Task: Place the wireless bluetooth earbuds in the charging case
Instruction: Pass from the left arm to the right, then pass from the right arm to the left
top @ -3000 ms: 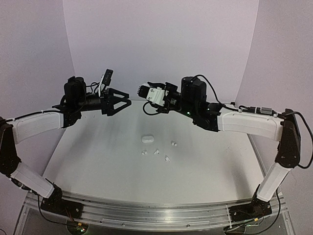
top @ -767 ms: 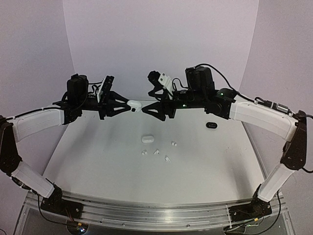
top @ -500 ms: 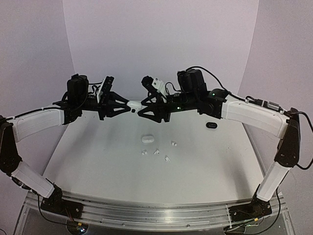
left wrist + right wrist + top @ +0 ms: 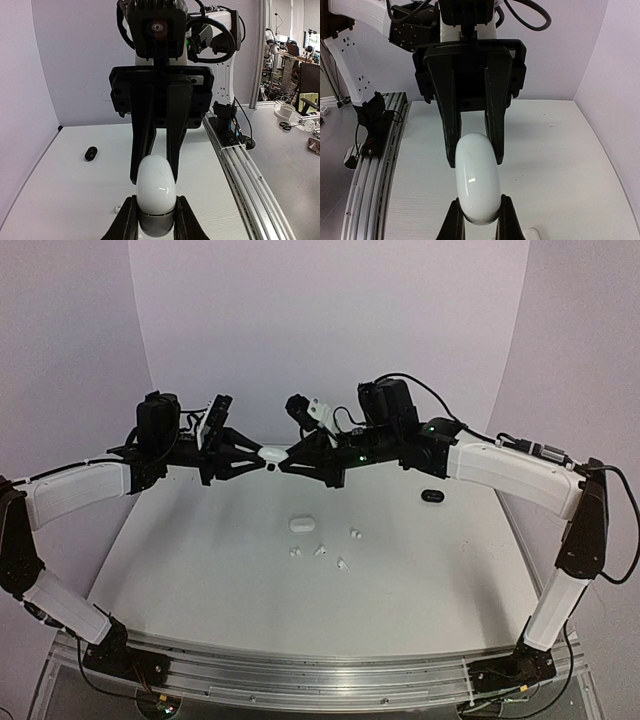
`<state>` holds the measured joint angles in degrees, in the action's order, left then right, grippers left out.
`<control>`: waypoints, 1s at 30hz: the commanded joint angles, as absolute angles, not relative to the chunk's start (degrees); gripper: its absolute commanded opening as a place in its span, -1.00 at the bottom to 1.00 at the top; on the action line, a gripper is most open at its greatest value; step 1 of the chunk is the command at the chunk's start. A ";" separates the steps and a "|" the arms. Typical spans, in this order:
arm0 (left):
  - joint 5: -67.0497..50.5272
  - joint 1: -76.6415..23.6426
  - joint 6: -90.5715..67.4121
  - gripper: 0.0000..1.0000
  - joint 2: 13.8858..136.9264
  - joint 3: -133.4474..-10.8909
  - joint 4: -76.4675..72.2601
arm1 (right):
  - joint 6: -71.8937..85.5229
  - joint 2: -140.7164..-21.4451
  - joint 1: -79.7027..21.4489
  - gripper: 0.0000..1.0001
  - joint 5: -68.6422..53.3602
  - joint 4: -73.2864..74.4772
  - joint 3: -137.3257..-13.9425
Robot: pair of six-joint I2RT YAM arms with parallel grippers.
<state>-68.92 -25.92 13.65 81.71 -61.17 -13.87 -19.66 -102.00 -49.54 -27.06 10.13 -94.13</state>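
White table [image 4: 200,570] backed by pale backdrop [image 4: 330,330]. Aluminium rail [image 4: 300,672] along near edge. Scissors [image 4: 285,126] on side bench [image 4: 280,165].

From above, the left arm [image 4: 75,490] at 9 o'clock and the right arm [image 4: 510,480] at 3 o'clock are wearing white shells on their long links, with black housings bulging at each joint. A thin black cable [image 4: 424,395] is looping over the right arm's wrist motor, where small green lights [image 4: 432,427] are glowing. The left gripper [image 4: 262,457] and right gripper [image 4: 284,460] are showing matte black, tapering fingers. Black bases [image 4: 105,650] are sitting at 7 and 5 o'clock.
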 commanded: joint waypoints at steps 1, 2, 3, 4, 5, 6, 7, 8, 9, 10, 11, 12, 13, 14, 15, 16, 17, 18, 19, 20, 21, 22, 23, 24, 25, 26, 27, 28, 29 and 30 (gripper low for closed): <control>-70.73 -26.02 10.02 -0.13 79.80 -63.14 -13.57 | -20.29 -100.04 -49.70 -1.00 -26.95 8.53 -96.01; -70.44 -25.95 10.48 0.14 79.78 -63.31 -12.58 | -20.46 -99.56 -49.69 -1.00 -26.84 8.53 -96.06; -70.08 -25.93 11.55 0.26 79.81 -63.59 -11.48 | -20.47 -99.24 -49.71 -1.00 -26.72 8.56 -96.22; -69.75 -25.93 12.72 0.32 79.91 -63.87 -10.52 | -20.39 -99.03 -49.72 -1.00 -26.67 8.61 -96.45; -69.41 -25.93 13.38 0.33 80.16 -64.11 -10.01 | -20.26 -98.90 -49.73 -1.00 -26.84 8.60 -96.64; -68.83 -25.93 14.18 0.33 80.36 -64.33 -9.61 | -20.14 -98.93 -49.81 -1.00 -26.89 8.61 -96.99; -68.37 -25.95 14.84 0.31 80.71 -64.56 -9.19 | -20.08 -99.04 -49.94 -1.00 -26.83 8.58 -97.28; -68.12 -26.00 15.43 0.28 81.06 -64.77 -8.59 | -20.10 -99.15 -50.11 -1.00 -26.68 8.61 -97.55; -67.95 -26.09 15.81 0.24 81.39 -65.06 -7.99 | -20.19 -99.27 -50.32 -1.00 -26.56 8.55 -97.77; -67.64 -26.19 16.17 0.21 81.65 -65.31 -7.39 | -20.27 -99.41 -50.56 -1.00 -26.39 8.53 -98.01; -67.21 -26.41 16.62 0.18 81.91 -65.49 -6.78 | -20.30 -99.63 -50.77 -1.00 -26.25 8.56 -98.29; -66.89 -26.63 16.97 0.15 82.04 -65.69 -6.42 | -20.39 -99.75 -50.95 -1.00 -26.07 8.53 -98.53; -66.65 -26.79 17.25 0.11 82.07 -65.77 -6.29 | -20.48 -99.87 -51.11 -1.00 -25.84 8.53 -98.72; -66.46 -26.95 17.58 0.05 82.09 -65.82 -6.20 | -20.58 -100.02 -51.29 -1.00 -25.51 8.53 -98.89; -66.33 -27.11 17.84 0.01 82.05 -65.83 -6.16 | -20.67 -100.13 -51.40 -1.00 -25.20 8.53 -99.06; -66.29 -27.25 17.98 -0.01 82.05 -65.83 -6.15 | -20.75 -100.22 -51.47 -1.00 -25.01 8.53 -99.23; -66.39 -27.33 17.97 -0.02 82.07 -65.86 -6.13 | -20.83 -100.30 -51.50 -1.00 -24.93 8.53 -99.40; -66.47 -27.33 17.95 -0.05 82.03 -65.92 -6.15 | -20.91 -100.38 -51.53 -1.00 -24.78 8.54 -99.56; -66.51 -27.34 17.87 -0.07 81.99 -65.93 -6.27 | -21.01 -100.46 -51.58 -1.00 -24.66 8.58 -99.62; -66.57 -27.36 17.73 -0.10 81.83 -65.97 -6.47 | -21.12 -100.52 -51.57 -1.00 -24.52 8.61 -99.55; -66.62 -27.35 17.71 -0.13 81.64 -65.97 -6.63 | -21.17 -100.60 -51.56 -1.00 -24.38 8.61 -99.52; -66.75 -27.34 17.72 -0.14 81.49 -65.93 -6.80 | -21.18 -100.68 -51.61 -1.00 -24.17 8.61 -99.49; -66.93 -27.33 17.72 -0.15 81.35 -65.82 -6.88 | -21.18 -100.73 -51.66 -1.00 -23.88 8.61 -99.42; -67.18 -27.33 17.73 -0.15 81.23 -65.75 -6.94 | -21.18 -100.77 -51.64 -1.00 -23.56 8.61 -99.36; -67.28 -27.33 17.66 -0.18 81.14 -65.75 -6.96 | -21.18 -100.84 -51.69 -1.00 -23.27 8.62 -99.33; -67.31 -27.33 17.60 -0.21 81.07 -65.74 -6.98 | -21.18 -100.92 -51.73 -1.00 -23.00 8.62 -99.33; -67.38 -27.33 17.53 -0.23 81.04 -65.68 -7.14 | -21.18 -101.02 -51.76 -1.00 -22.87 8.61 -99.32; -67.44 -27.33 17.56 -0.30 81.05 -65.66 -7.29 | -21.18 -101.09 -51.76 -1.00 -22.88 8.61 -99.37; -67.51 -27.33 17.54 -0.37 81.05 -65.65 -7.42 | -21.18 -101.16 -51.74 -1.00 -22.91 8.61 -99.47; -67.60 -27.33 17.47 -0.42 81.05 -65.65 -7.57 | -21.18 -101.25 -51.72 -1.00 -23.00 8.64 -99.58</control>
<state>-66.88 -27.22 16.74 81.82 -63.02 -6.42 -20.93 -101.95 -51.48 -23.67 10.09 -97.21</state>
